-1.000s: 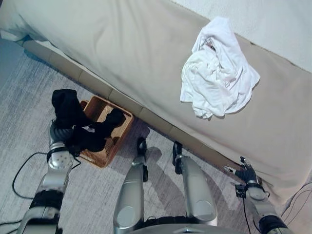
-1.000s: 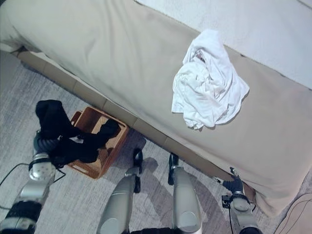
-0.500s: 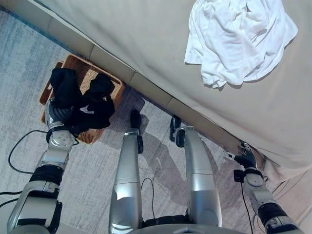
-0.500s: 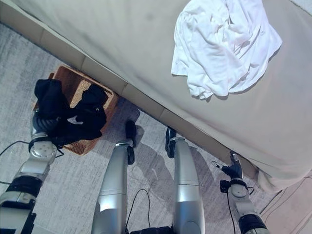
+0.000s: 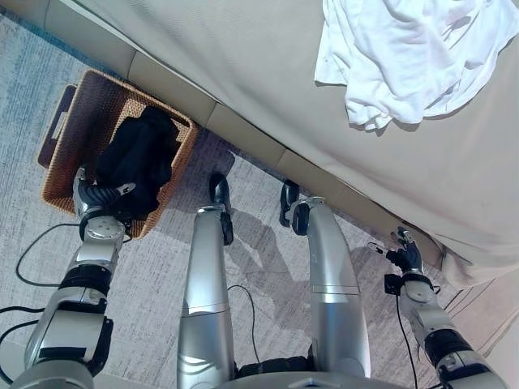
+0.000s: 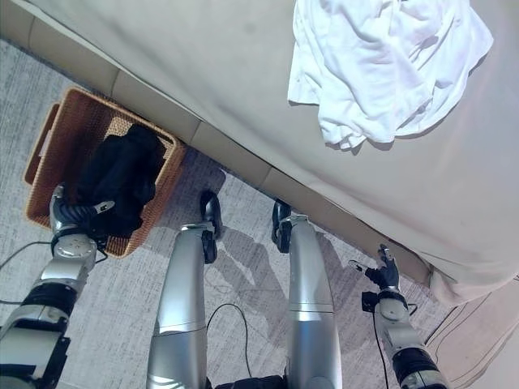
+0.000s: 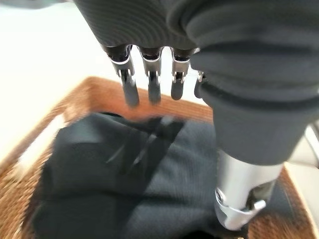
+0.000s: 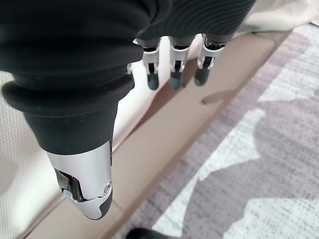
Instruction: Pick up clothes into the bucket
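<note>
Black clothes [image 5: 136, 162] in basket [image 5: 66, 142] — left hand [image 5: 101, 198] open above

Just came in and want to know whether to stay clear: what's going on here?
The robot is tidying clothes off the bed into a basket on the floor. A black garment now lies in the basket, and the left hand hangs open just above it, holding nothing. A white garment is still on the bed. The right hand is open and idle beside the bed's edge.
</note>
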`<state>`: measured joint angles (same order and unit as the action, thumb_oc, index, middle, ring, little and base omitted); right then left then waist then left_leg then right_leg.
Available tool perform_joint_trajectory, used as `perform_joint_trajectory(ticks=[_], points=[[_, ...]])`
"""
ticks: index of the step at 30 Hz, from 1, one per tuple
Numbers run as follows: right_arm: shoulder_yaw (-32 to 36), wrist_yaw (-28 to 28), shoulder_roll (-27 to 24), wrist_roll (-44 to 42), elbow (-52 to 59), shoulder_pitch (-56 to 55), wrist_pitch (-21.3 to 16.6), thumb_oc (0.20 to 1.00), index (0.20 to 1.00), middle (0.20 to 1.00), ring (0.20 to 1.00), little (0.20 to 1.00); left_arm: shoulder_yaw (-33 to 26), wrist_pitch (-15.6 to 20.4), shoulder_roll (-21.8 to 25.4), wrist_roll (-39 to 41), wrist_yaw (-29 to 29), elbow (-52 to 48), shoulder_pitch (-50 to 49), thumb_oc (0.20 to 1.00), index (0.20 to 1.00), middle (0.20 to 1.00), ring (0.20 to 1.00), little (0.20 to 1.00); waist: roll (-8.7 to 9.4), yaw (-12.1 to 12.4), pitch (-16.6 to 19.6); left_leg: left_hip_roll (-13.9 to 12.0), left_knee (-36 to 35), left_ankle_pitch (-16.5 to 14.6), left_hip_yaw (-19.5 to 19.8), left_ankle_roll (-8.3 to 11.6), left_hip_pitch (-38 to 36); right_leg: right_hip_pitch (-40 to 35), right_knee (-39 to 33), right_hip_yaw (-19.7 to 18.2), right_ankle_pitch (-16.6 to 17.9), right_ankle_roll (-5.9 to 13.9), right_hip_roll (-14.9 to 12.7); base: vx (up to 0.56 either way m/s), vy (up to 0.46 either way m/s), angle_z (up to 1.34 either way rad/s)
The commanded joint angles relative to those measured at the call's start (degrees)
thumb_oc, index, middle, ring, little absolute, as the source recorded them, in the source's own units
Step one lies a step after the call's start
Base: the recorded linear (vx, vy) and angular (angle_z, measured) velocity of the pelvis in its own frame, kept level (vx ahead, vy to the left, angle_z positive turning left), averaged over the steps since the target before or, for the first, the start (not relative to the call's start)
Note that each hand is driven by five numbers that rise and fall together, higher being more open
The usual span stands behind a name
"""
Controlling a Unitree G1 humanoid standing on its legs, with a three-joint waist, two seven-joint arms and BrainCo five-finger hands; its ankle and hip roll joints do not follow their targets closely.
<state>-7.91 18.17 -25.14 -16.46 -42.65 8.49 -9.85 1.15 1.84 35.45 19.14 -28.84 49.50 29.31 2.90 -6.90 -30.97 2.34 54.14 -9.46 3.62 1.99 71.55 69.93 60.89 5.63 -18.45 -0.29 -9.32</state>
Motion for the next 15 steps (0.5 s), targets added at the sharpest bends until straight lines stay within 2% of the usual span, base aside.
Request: perform_joint_trajectory(ticks=[1,3,8,10,12,13,15], points=[[-1.6,1.0,0.7,-1.7,1.8,-2.8,0.3,1.0,1.0,1.0,1.0,1.0,-2.5,2.0,1.0,7.7,-2.2,1.2,-2.3,1.0,1.0,1.0,1.0,1.0,1.18,0.5,1.2,0.6,-1.3,-4.8,-1.6,-2.58,-5.0,-5.1,-9.6,-3.3,5.7,4.9,-2.4,0.0,0.0,0.0],[-1.7,0.9,0.8,-2.0,2.1,-2.2,0.5,1.0,1.0,1.0,1.0,1.0,-5.5,3.4,-0.7,13.7,-3.3,0.7,-4.0,1.0,1.0,1.0,1.0,1.0,0.88,1.0,1.2,0.7,-3.6,-4.3,-1.4,-2.58,-7.1,-6.9,-11.7,-3.3,6.1,4.69,-2.3,0.0,0.0,0.0],[-1.7,1.1,0.5,-1.8,3.3,-1.9,0.5,1.0,1.0,1.0,1.0,1.0,-9.7,4.4,-2.0,16.3,-6.4,-0.1,-7.0,1.0,1.0,1.0,1.0,1.0,0.41,1.8,1.2,0.6,-8.6,-2.5,-1.4,-2.21,-11.2,-10.4,-15.9,-3.3,7.5,4.45,-2.0,-0.01,-0.003,0.0],[-1.8,1.5,0.4,-1.1,4.2,-2.2,0.2,1.0,1.0,1.0,1.0,1.0,-11.7,3.6,-1.8,12.1,-8.8,-0.8,-9.5,1.0,1.0,1.0,1.0,1.0,0.13,2.1,1.2,0.4,-13.3,-0.4,-1.5,-1.69,-15.1,-14.2,-20.2,-2.7,9.0,4.46,-1.5,-0.05,-0.041,0.0],[-1.7,1.6,0.3,-1.0,4.4,-2.3,0.0,1.0,1.0,1.0,1.0,1.0,-11.6,3.0,-1.6,9.4,-9.5,-1.3,-10.1,1.0,1.0,1.0,1.0,1.0,0.02,2.2,1.2,0.4,-15.1,0.4,-1.4,-1.52,-16.6,-15.4,-21.4,-2.4,9.5,4.45,-1.3,-0.02,-0.04,-0.02],[-0.7,2.3,0.2,-0.9,4.3,-2.0,-0.7,1.0,1.0,1.0,1.0,1.0,-10.3,3.1,-1.4,2.7,-10.9,-5.4,-12.1,1.0,1.0,1.0,1.0,1.0,-0.58,2.7,1.2,0.4,-18.8,2.1,-1.4,-1.22,-19.9,-18.7,-24.7,-1.8,10.5,4.62,-0.9,-0.04,-0.09,-0.05],[0.6,3.0,0.3,-1.4,5.1,-1.2,-2.0,1.0,1.0,1.0,1.0,1.0,-8.8,6.9,-3.0,1.5,-9.6,-11.1,-13.3,1.0,1.0,1.0,1.0,1.0,-1.47,3.1,1.2,0.5,-23.4,3.9,-1.4,-0.85,-24.5,-22.8,-28.2,-1.3,11.5,4.85,-0.4,-0.03,-0.106,-0.01]])
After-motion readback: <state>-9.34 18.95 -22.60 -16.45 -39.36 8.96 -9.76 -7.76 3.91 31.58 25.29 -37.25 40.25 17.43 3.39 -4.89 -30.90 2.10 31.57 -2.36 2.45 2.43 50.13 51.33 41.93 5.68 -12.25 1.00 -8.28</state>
